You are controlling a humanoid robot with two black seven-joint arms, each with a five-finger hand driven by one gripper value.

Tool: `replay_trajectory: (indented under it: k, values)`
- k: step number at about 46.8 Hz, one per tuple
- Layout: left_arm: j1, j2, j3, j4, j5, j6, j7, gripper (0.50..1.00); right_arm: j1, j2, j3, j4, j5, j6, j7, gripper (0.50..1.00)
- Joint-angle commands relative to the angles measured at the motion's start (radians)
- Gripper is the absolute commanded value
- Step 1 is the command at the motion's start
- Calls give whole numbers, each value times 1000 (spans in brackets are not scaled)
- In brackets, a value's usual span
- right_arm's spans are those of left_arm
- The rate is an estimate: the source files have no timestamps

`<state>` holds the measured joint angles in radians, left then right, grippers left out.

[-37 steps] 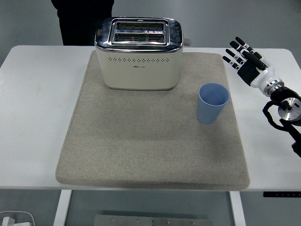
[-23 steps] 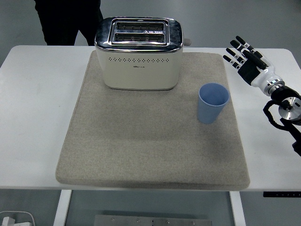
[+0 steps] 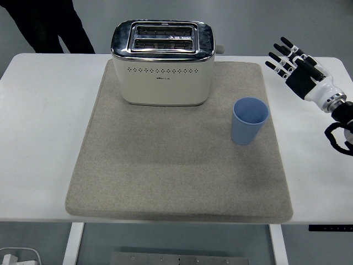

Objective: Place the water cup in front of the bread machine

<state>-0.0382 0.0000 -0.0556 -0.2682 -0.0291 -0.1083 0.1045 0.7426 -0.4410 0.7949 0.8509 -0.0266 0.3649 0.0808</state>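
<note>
1. Looking down over the white worktop [image 3: 38, 127], you see a grey felt mat [image 3: 176, 176] covering most of its middle.
2. Your cup [image 3: 250, 120] is light blue, upright and empty, and it stands on the mat near the mat's right edge.
3. The toaster [image 3: 163, 62], cream with a shiny chrome top and two slots, sits at the far end of the mat, to the left of the cup and further back.
4. Between the cup and the toaster's right front corner you have only bare mat; the two do not touch.
5. The stretch of mat in front of the toaster is open, with nothing lying on it.
6. Your right hand [image 3: 300, 69] comes in from the right edge and hangs above the bare worktop beyond the mat's right edge, further back than the cup.
7. Its fingers [image 3: 281, 55] are spread and straight, pointing up and to the left, and they hold nothing.
8. The hand stands apart from the cup, with the mat's right edge and a strip of worktop between them.
9. A small knob [image 3: 220, 48] sticks out of the toaster's right side, facing the hand's side of the worktop.
10. A person in dark clothes [image 3: 47, 25] stands behind the worktop's far left corner, away from the mat.
11. You cannot see the left hand.
</note>
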Motion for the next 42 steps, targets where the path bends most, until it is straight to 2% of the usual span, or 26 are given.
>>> replay_trajectory:
  k: [1, 13, 19, 24, 42]
  values:
    - [0, 0, 0, 0, 0, -1, 0, 1000, -5, -41, 0, 23, -1, 31, 5, 928]
    - [0, 0, 0, 0, 0, -1, 0, 1000, -37, -117, -17, 28, -44, 137, 5, 928]
    - [0, 0, 0, 1, 0, -1, 0, 1000, -60, -140, -17, 27, -125, 215, 20, 928]
    - [0, 0, 2, 1, 0, -1, 0, 1000, -69, -151, -16, 27, -240, 246, 80, 928]
    - [-2, 0, 2, 0, 2, -1, 0, 1000, -66, -185, -11, 30, -587, 246, 273, 928]
